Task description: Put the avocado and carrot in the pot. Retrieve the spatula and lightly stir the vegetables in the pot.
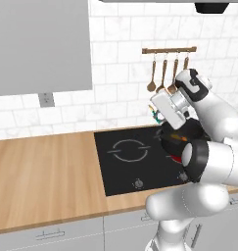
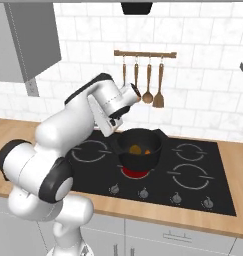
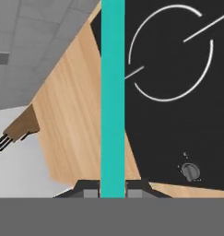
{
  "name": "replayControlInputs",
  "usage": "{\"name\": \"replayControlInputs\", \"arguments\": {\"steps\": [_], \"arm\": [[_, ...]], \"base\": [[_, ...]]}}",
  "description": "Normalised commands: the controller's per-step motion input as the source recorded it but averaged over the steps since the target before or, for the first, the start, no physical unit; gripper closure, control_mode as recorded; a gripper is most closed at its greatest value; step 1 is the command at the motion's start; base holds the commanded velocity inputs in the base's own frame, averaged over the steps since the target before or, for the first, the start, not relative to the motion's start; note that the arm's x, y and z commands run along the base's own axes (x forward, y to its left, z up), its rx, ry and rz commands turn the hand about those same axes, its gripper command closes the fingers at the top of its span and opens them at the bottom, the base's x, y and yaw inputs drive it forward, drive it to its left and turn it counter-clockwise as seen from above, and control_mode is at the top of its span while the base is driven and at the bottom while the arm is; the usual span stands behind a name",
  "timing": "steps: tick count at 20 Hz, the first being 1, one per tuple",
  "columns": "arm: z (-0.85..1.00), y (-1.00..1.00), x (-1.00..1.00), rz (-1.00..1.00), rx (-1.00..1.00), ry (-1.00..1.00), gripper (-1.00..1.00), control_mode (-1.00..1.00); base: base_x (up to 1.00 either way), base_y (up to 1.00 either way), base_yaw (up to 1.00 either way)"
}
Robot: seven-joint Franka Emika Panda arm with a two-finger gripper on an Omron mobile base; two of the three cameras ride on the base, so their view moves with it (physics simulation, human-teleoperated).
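Note:
The black pot (image 2: 139, 159) stands on the front middle burner of the hob, and part of the pot (image 1: 189, 131) shows behind my arm. Inside lie the vegetables: the orange carrot (image 2: 147, 151) and a rounder yellow-orange piece (image 2: 135, 149), seemingly the avocado. My gripper (image 3: 112, 190) is shut on the teal handle of the spatula (image 3: 112, 92), which runs straight up out of the hand view, so the blade is out of sight. The gripper (image 1: 159, 113) hangs just above and to the left of the pot's rim.
A wall rail with brown wooden spoons (image 2: 148, 82) hangs behind the hob (image 2: 193, 170). The burner under the pot glows red (image 2: 135, 173). Control knobs (image 2: 144, 192) line the hob's front edge. A wooden counter (image 1: 42, 171) stretches to the left.

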Motion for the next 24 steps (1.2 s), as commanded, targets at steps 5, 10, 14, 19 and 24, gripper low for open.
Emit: {"name": "replayControlInputs", "arguments": {"steps": [5, 10, 14, 19, 24], "arm": [[0.04, -0.09, 0.05, -0.09, 0.11, 0.13, 1.0, -1.0], [0.0, -0.07, 0.05, -0.19, 0.0, 0.28, 1.0, -1.0], [0.0, -0.02, 0.22, -0.25, 0.01, 0.25, 1.0, -1.0], [0.02, -0.06, 0.18, -0.31, 0.04, 0.33, 1.0, -1.0], [0.02, -0.25, 0.08, -0.26, 0.03, 0.34, 1.0, -1.0]], "base": [[0.0, 0.0, 0.0], [0.0, 0.0, 0.0], [0.0, 0.0, 0.0], [0.0, 0.0, 0.0], [0.0, 0.0, 0.0]]}}
